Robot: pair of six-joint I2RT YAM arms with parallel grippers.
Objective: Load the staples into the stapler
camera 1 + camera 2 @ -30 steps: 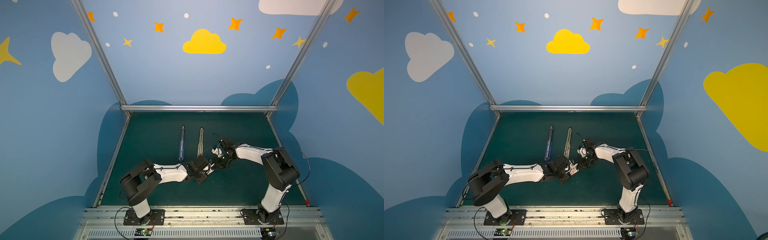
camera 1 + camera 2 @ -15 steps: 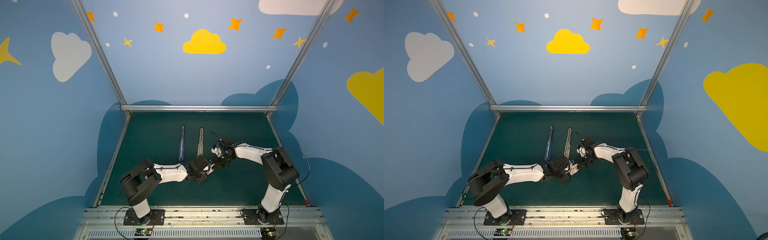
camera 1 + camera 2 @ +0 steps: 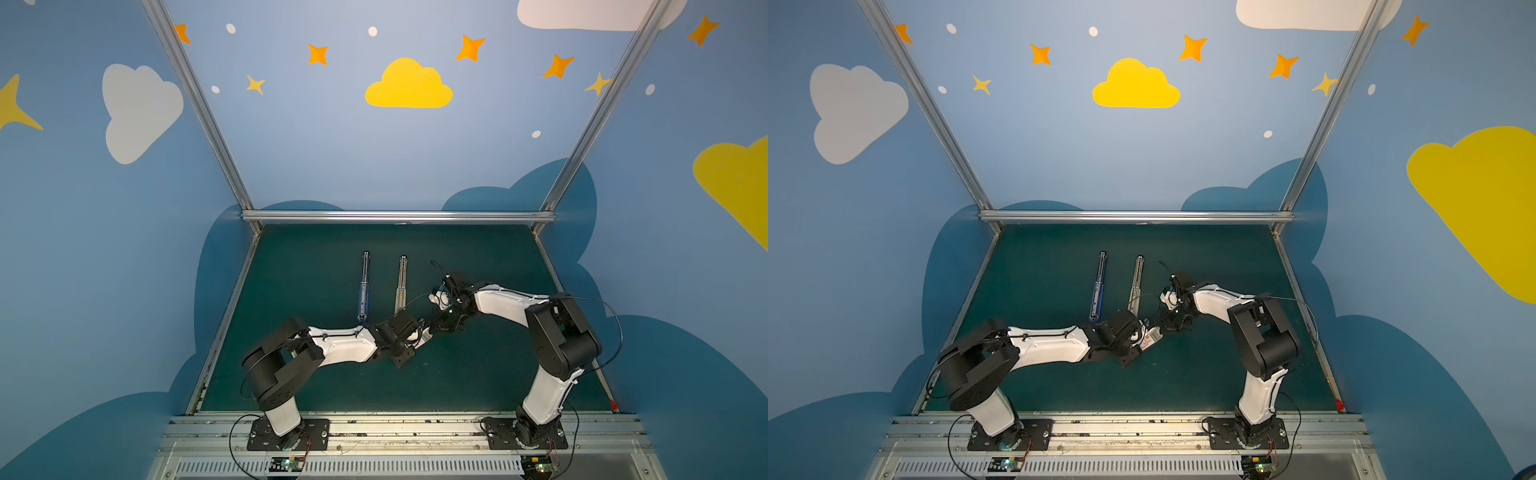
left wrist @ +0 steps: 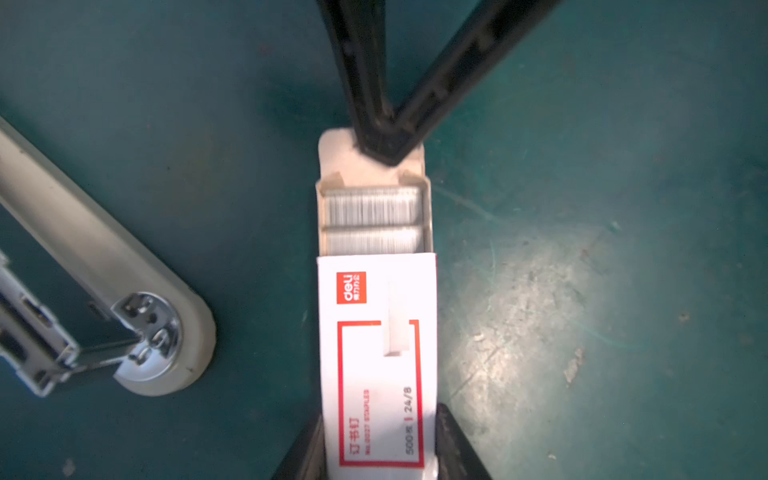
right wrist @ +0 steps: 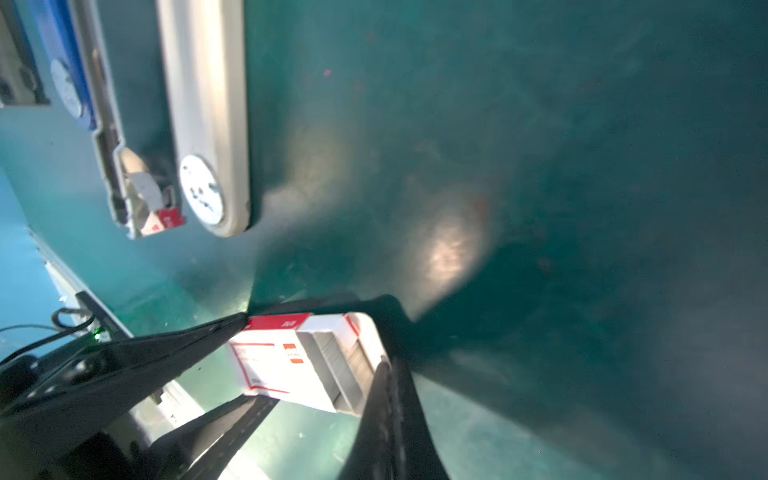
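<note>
Left wrist view gives you the box (image 4: 376,365) square on: a red "deli" logo, "24/8" and "500" printed on its white sleeve, which is clamped in the left claw (image 4: 380,415); its beige tray (image 4: 334,156) sits partly slid out, baring two rows of staples (image 4: 372,220); the right claw (image 4: 384,149) is pinched closed on the tray's end flap; a beige stapler (image 4: 104,253) lies apart on the green mat (image 4: 582,208).
</note>
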